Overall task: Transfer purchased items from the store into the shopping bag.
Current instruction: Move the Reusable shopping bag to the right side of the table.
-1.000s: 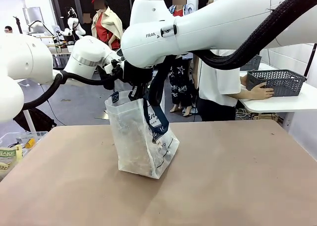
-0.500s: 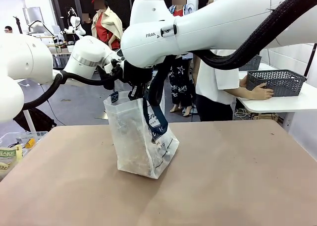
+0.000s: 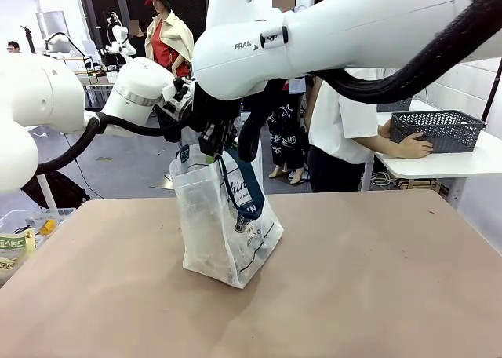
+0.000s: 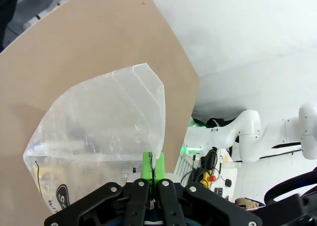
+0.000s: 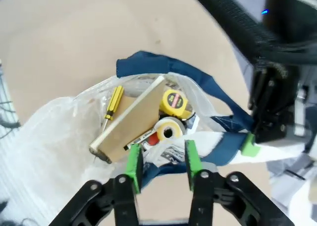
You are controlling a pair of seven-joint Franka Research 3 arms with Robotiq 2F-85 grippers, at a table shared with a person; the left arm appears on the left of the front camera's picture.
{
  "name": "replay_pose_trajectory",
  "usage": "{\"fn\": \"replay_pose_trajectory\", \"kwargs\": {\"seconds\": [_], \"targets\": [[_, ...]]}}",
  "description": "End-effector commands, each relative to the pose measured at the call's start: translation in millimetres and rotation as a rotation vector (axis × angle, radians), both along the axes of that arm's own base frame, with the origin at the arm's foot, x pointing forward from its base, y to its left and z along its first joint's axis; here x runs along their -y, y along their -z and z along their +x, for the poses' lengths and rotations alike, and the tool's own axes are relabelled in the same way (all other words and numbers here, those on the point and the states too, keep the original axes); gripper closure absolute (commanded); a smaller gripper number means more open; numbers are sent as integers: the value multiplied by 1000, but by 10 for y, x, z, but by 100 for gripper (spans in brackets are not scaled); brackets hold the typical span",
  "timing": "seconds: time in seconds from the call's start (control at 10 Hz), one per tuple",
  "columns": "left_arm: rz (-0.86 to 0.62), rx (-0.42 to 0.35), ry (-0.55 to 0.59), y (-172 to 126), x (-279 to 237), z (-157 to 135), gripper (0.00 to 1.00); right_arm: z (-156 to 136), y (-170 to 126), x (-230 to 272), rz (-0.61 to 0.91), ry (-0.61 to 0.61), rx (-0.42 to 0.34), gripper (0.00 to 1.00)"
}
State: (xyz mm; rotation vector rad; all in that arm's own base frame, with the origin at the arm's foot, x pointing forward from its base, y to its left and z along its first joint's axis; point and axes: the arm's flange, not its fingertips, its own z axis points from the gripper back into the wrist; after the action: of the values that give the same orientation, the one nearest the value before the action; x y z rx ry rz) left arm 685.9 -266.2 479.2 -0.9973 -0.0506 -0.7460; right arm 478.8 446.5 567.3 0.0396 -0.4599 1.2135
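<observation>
- Shopping bag (image 3: 223, 224): upright mid-tabletop (image 3: 376, 279), mouth open; holds a yellow tape measure (image 5: 176, 102), a yellow-handled screwdriver (image 5: 113, 101) and a flat tan box (image 5: 133, 118).
- Left end effector (image 4: 150, 172): pinched shut on the bag's rim, keeping the mouth spread.
- Right end effector (image 5: 162, 159): jaws partly parted above the mouth, nothing between them.
- Handling advice: lift the right one straight up, clear of the navy handle (image 5: 163, 67); keep the rim hold steady.
- Clearance: bare tabletop all around; edges well apart.

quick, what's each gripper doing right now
Left gripper: shut on the bag's rim.
Right gripper: jaws apart above the bag's mouth, holding nothing.
</observation>
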Motion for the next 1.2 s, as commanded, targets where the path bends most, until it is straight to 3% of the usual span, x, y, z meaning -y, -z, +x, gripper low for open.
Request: {"fn": "replay_pose_trajectory", "kwargs": {"seconds": [0.0,0.3,0.5,1.1], "targets": [[44,1,-13,41,-7,-12,100,-202,-2,283,43,93,57,0],[45,-1,-7,53,-14,-6,100,-352,-227,663,106,215,97,0],[46,6,-8,58,-24,-19,100,-381,-368,1064,149,366,114,0],[86,10,-6,75,56,-34,100,-153,-568,2808,366,944,18,0]]}}
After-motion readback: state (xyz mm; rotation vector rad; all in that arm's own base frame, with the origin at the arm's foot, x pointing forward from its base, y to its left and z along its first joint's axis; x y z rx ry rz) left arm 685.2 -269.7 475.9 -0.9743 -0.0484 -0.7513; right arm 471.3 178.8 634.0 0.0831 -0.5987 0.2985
